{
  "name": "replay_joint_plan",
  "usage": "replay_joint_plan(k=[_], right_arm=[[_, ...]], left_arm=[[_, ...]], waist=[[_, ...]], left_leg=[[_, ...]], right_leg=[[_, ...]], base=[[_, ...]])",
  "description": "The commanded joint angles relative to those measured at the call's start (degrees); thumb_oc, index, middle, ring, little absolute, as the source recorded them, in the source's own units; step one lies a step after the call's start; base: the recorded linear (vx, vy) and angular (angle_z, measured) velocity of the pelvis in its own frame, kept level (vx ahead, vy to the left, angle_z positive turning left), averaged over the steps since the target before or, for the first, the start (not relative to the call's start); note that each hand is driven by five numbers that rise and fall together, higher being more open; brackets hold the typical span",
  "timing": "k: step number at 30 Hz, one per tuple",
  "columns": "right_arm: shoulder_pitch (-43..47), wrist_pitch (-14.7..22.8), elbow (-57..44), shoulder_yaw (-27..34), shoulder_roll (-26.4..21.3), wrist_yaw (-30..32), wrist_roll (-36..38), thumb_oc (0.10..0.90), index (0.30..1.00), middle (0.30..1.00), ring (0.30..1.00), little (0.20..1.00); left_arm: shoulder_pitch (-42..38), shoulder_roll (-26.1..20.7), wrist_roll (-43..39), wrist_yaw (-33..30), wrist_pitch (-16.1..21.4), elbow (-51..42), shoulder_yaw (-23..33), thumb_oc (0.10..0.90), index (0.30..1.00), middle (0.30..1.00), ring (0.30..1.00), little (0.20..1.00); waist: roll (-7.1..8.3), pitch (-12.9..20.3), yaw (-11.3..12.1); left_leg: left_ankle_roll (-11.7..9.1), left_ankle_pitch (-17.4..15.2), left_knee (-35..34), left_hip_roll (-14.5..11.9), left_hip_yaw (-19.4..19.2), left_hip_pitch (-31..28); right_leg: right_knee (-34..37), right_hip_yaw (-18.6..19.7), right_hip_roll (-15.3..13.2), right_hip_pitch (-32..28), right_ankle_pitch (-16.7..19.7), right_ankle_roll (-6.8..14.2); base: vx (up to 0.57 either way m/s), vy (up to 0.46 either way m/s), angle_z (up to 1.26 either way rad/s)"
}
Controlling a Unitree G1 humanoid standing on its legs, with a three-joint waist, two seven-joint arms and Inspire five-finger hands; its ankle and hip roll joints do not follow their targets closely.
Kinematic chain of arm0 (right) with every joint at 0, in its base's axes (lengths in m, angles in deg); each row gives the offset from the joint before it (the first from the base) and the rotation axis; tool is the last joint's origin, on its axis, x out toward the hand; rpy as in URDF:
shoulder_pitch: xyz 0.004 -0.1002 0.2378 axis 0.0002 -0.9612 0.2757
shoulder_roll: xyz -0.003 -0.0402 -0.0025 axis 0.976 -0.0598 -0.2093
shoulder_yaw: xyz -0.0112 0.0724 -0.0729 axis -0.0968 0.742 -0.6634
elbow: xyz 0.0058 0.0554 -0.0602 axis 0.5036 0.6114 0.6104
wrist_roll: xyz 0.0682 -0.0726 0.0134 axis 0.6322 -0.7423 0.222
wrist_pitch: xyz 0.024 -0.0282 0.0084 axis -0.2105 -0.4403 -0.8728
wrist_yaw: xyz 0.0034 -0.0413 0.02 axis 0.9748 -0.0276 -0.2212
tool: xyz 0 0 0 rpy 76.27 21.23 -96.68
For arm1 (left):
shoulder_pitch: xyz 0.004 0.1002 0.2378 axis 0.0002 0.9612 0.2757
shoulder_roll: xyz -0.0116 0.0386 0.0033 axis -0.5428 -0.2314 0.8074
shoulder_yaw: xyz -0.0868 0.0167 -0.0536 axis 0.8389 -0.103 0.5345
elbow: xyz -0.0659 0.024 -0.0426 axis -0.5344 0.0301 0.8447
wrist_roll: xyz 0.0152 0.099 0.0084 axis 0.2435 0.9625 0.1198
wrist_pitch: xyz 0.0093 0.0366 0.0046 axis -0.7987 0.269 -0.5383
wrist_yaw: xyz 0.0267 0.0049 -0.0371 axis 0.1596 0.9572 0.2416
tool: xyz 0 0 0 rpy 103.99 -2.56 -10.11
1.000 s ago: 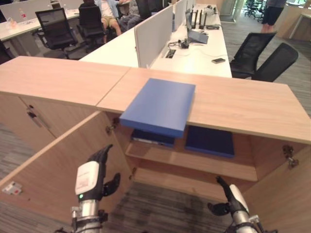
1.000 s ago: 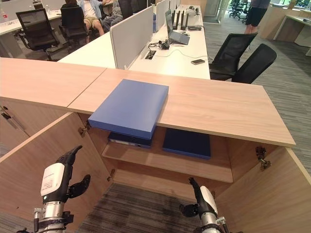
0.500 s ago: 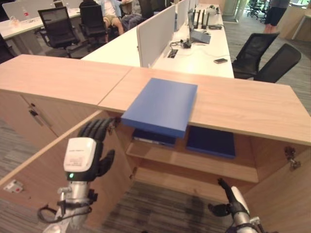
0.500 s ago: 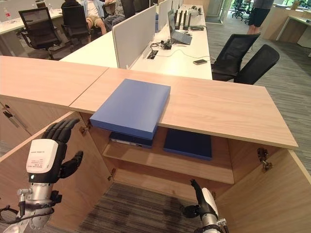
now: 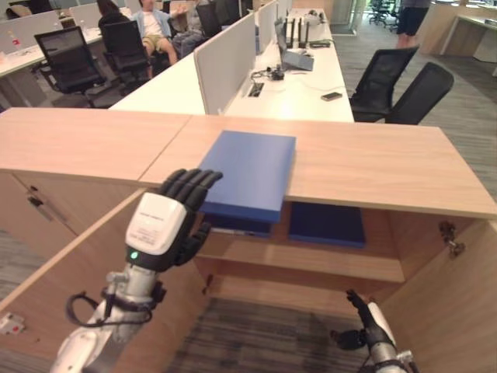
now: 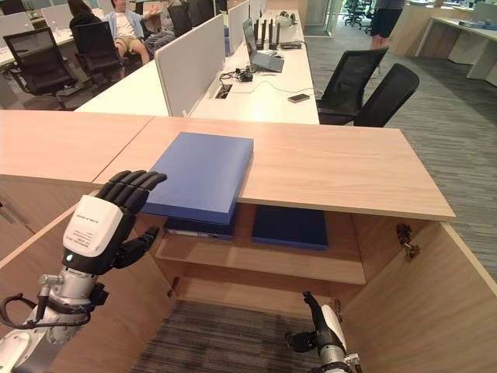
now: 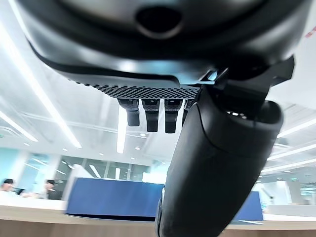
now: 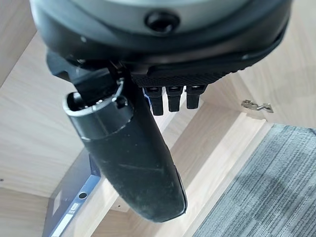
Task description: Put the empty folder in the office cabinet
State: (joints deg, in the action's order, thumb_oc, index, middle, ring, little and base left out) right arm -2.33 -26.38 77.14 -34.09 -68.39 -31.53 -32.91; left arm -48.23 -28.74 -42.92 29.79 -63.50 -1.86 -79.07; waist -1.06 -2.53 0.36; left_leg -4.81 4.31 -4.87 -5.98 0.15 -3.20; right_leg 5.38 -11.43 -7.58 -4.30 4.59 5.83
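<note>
Blue folder (image 5: pixel 252 172), closed and flat, lying on top of the light-wood office cabinet (image 5: pixel 388 167), near edge overhanging the open compartment with doors swung wide, two dark folders (image 5: pixel 326 225) shelved below.

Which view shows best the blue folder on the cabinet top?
The right eye view: the folder lies whole, overhanging the cabinet edge. In the left eye view the left hand covers one corner; the left wrist view shows its front edge.
</note>
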Motion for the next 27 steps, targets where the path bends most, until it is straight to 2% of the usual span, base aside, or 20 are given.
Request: replay_joint_plan(k=[1, 12, 27], right_arm=[[5.92, 4.26, -3.31, 0.27, -1.21, 1.70, 1.64, 0.800, 0.900, 0.900, 0.900, 0.900], [4.81, 3.81, -2.58, 2.98, 0.22, 1.91, 5.96, 0.800, 0.900, 0.900, 0.900, 0.900], [3.93, 3.69, -2.32, 3.06, -0.70, 0.56, 6.45, 0.800, 0.900, 0.900, 0.900, 0.900]], left_arm=[[-8.50, -1.49, -1.18, -1.73, 0.89, -0.06, 1.65, 0.800, 0.900, 0.900, 0.900, 0.900], [-13.05, 0.55, -3.58, 0.97, 0.25, 4.08, -1.69, 0.800, 0.900, 0.900, 0.900, 0.900], [-20.94, -1.36, -0.22, 0.23, -3.80, 12.86, -5.17, 0.800, 0.900, 0.900, 0.900, 0.900]], waist=[[0.36, 1.23, 0.26], [0.67, 1.40, -1.25], [0.93, 1.96, -2.67]], left_leg=[[-1.31, -6.99, -0.13, -0.81, 1.10, -2.63], [-0.94, -6.98, -0.13, -0.39, 0.26, -2.90], [-0.96, -7.97, -0.13, -0.45, -0.45, -3.77]], right_leg=[[-2.99, -0.85, -1.06, -1.55, -5.39, 3.82], [-3.08, -0.04, -1.38, -1.14, -4.60, 3.83], [-3.01, 0.60, -1.44, -1.49, -5.03, 4.14]], base=[[0.00, 0.007, -0.04], [0.02, 0.009, -0.06], [0.01, 0.002, 0.00]])
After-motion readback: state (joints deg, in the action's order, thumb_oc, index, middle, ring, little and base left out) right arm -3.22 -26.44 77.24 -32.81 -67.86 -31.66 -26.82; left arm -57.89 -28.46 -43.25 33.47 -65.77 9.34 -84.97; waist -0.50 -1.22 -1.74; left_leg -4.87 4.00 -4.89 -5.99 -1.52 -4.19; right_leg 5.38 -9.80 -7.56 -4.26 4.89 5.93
